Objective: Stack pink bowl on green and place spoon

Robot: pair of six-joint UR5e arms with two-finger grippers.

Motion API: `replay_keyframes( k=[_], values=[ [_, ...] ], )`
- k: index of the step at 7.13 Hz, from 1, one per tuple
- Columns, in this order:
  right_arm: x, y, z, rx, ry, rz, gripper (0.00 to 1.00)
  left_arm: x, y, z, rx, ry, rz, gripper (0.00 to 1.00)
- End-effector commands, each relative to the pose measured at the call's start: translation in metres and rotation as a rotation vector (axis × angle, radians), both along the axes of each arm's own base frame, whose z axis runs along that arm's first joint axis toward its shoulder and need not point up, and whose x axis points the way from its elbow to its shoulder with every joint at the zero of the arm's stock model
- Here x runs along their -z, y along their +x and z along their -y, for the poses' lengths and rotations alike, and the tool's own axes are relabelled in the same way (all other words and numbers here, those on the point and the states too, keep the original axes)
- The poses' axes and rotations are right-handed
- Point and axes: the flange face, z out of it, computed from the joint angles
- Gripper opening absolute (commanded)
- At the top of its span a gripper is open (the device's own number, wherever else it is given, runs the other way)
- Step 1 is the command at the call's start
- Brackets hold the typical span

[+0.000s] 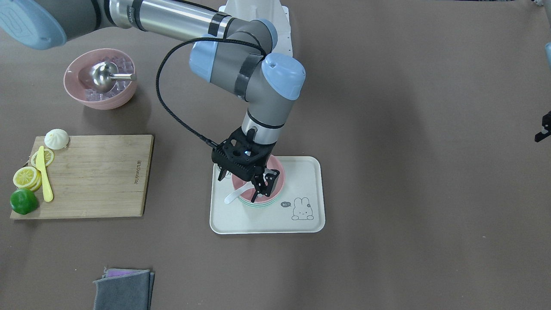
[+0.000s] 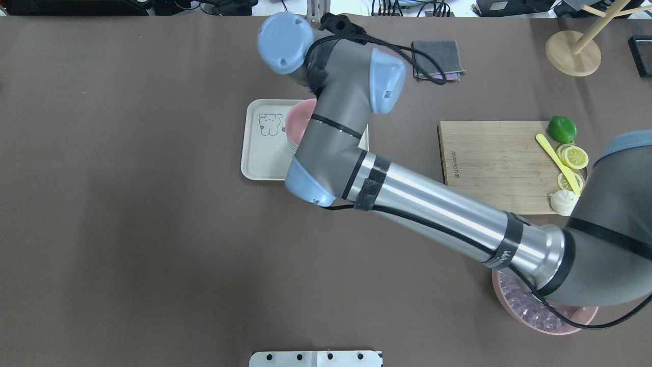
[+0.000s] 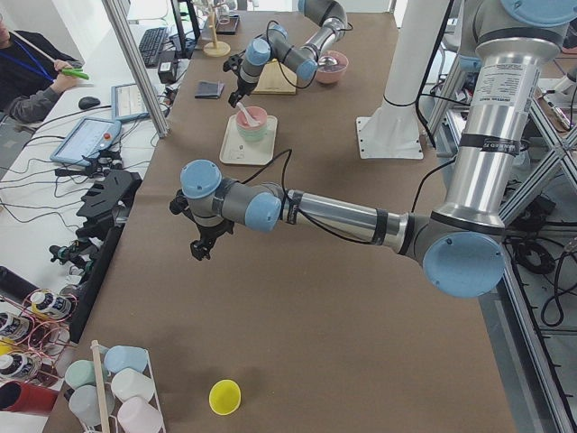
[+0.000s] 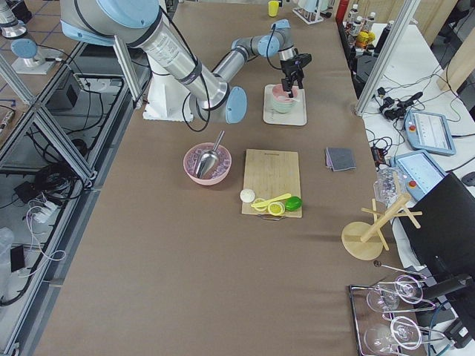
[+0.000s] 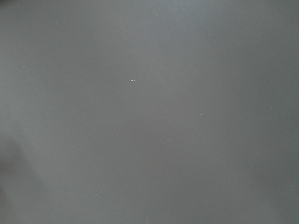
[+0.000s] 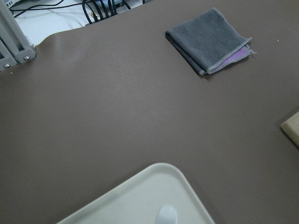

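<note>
Now, seen from the camera across the table, the nearest thing is a folded grey cloth [image 1: 124, 288]. It lies at about 7 o'clock from the tray [image 1: 258, 221], well apart from it.

On the tray stands the green bowl [image 1: 255, 204], and the pink bowl [image 1: 279, 174] sits inside it, so I judge the stacking step as done. The step in hand is the spoon [image 1: 234, 196]. It is white and leans on the rim of the pink bowl. One end is inside, hidden under the gripper, and the other end points out to 8 o'clock over the tray.

The right gripper [image 1: 263, 186] hangs just over the bowls. Its fingers [image 1: 257, 191] look spread, with a gap wider than the spoon; they seem not to pinch it, though the view is small. The task therefore appears almost complete. The next move, I think, calls for a straight lift of the right gripper that does not brush the handle, because a touch could tip the spoon out.

At 9 o'clock from the tray lies a wooden board [image 1: 99, 181]. Farther, at 3 o'clock at the edge of the view, is the left gripper [image 1: 543, 128]. I cannot tell if its fingers are spread or pressed together. Farthest, at 10 o'clock, is the ice bowl [image 1: 101, 101] with a metal scoop [image 1: 103, 76].
</note>
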Motion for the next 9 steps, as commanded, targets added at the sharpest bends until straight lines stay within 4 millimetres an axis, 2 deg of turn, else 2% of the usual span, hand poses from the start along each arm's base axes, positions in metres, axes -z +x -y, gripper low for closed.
replay_keyframes(
  k=[1,2,3,4,5,7,9],
  values=[
    [-0.06,0.108,0.031,0.187,0.049,0.05,1.0,-0.045,-0.006,-0.016,0.029,-0.108,0.012,0.98],
    [-0.08,0.149,0.044,0.253,0.062,0.05,1.0,-0.09,-0.006,-0.017,0.027,-0.188,0.034,0.98],
    [-0.104,0.187,0.055,0.321,0.075,0.04,1.0,-0.087,-0.009,-0.012,0.083,-0.234,0.035,0.98],
    [-0.135,0.231,0.06,0.405,0.102,0.025,1.0,-0.096,-0.019,-0.019,0.156,-0.317,0.032,0.98],
    [-0.166,0.281,0.054,0.475,0.126,0.029,1.0,-0.113,-0.045,-0.042,0.2,-0.351,0.023,0.98],
    [-0.22,0.363,0.035,0.571,0.164,0.022,1.0,-0.114,-0.08,-0.083,0.263,-0.355,0.006,0.98],
    [-0.283,0.442,0.025,0.682,0.187,0.022,1.0,-0.077,-0.095,-0.117,0.296,-0.39,0.015,0.98]
  ],
)
